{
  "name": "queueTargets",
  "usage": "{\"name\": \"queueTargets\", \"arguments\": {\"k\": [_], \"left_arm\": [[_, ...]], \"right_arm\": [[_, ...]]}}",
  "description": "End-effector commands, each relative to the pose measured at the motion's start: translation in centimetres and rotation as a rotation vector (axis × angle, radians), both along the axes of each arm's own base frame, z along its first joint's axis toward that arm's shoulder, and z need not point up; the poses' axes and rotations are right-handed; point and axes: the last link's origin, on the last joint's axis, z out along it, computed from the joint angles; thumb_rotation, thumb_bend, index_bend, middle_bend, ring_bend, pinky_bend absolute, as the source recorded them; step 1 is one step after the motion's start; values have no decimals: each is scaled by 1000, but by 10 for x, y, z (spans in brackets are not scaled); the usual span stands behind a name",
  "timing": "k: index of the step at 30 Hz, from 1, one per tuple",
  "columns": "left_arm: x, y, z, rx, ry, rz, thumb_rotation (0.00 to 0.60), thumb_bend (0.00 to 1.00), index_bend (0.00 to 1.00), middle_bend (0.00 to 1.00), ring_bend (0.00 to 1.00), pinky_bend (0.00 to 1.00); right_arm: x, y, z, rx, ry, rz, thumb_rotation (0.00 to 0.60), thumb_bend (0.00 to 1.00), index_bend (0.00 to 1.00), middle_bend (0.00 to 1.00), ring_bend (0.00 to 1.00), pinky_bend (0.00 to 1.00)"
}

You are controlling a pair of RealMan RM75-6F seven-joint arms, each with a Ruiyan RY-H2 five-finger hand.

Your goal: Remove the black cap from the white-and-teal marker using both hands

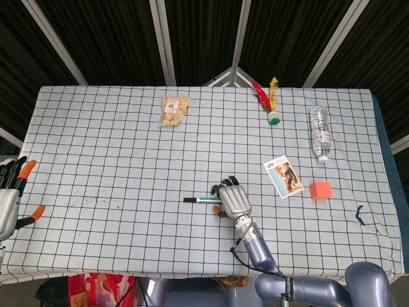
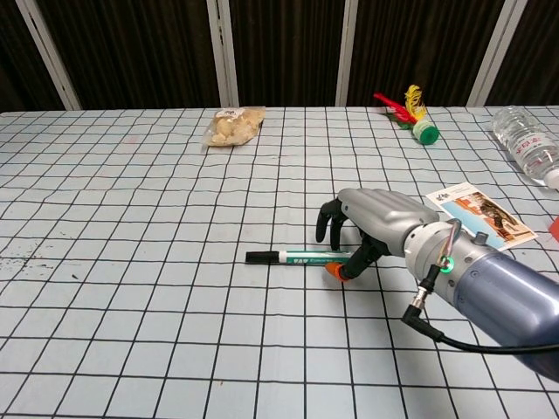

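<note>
— White-and-teal marker (image 2: 306, 258): lying flat on checked cloth (image 2: 131, 262), near middle of table, black cap (image 2: 260, 257) pointing toward robot's left, cap on.
— Right hand (image 2: 371, 229)?
— Arched over marker's uncapped end, fingers (image 2: 325, 229) curled down on far side, orange-tipped thumb (image 2: 336, 273) on near side, beside barrel. Closed round it or merely cupped above: cannot tell from either view.
— Left hand (image 1: 9, 195)?
— At left table edge in head view, well apart from marker, fingers spread, holding nothing. Out of chest view.
— Other items, far row?
— Snack bag (image 1: 174, 110), left of centre, flat. Shuttlecock (image 1: 269, 102), red and yellow feathers, green base, right of centre. Clear bottle (image 1: 320, 132), lying on its side near right edge.
— Nearer items?
— Printed card (image 1: 283, 177), right of right hand, flat. Orange block (image 1: 321, 189), just beside card, on its right. Dark mark (image 1: 359, 213) on cloth, near right corner; kind not clear.
</note>
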Motion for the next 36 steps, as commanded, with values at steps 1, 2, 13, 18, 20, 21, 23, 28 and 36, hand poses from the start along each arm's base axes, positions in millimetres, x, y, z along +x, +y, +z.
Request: {"name": "queueTargets", "arguments": {"k": [1,2,13,18,20,21,23,28,36], "left_arm": [[-1,0,0,0,-1,2,600,343,23,0,0,0],[-1,1,0,0,-1,2,600,343,23,0,0,0],[0,1,1,6,1,6,600,343,23,0,0,0],[-1,0,2,10,3,12,600,343,23,0,0,0],[-1,-1,2,13,4,15,600,343,24,0,0,0],[-2,-1,2,15,3,17,600,343,24,0,0,0],[-2,-1,3,19,2,20,600,343,24,0,0,0],[-5,1,4,21,-3,29,600,344,24,0,0,0],[-6,0,6,30,-9,30,600,343,24,0,0,0]], "right_arm": [[-1,0,-1,2,1,-2,600,353,405,454,224,128],[-2,1,-2,3,1,-2,600,353,405,454,224,128],[-3,2,-8,-1,-11,22,600,380,399,467,244,128],[-1,1,-10,-6,-25,37,600,394,399,492,273,128],[-1,1,-11,-7,-30,41,600,396,399,497,280,128],[-1,1,-12,-6,-33,42,600,396,399,498,281,128],[-2,1,-14,-4,-33,45,600,396,399,499,284,128],[-2,2,-16,-3,-39,53,600,396,399,499,284,128],[-2,1,-15,-7,-43,64,600,446,399,509,301,128]]}}
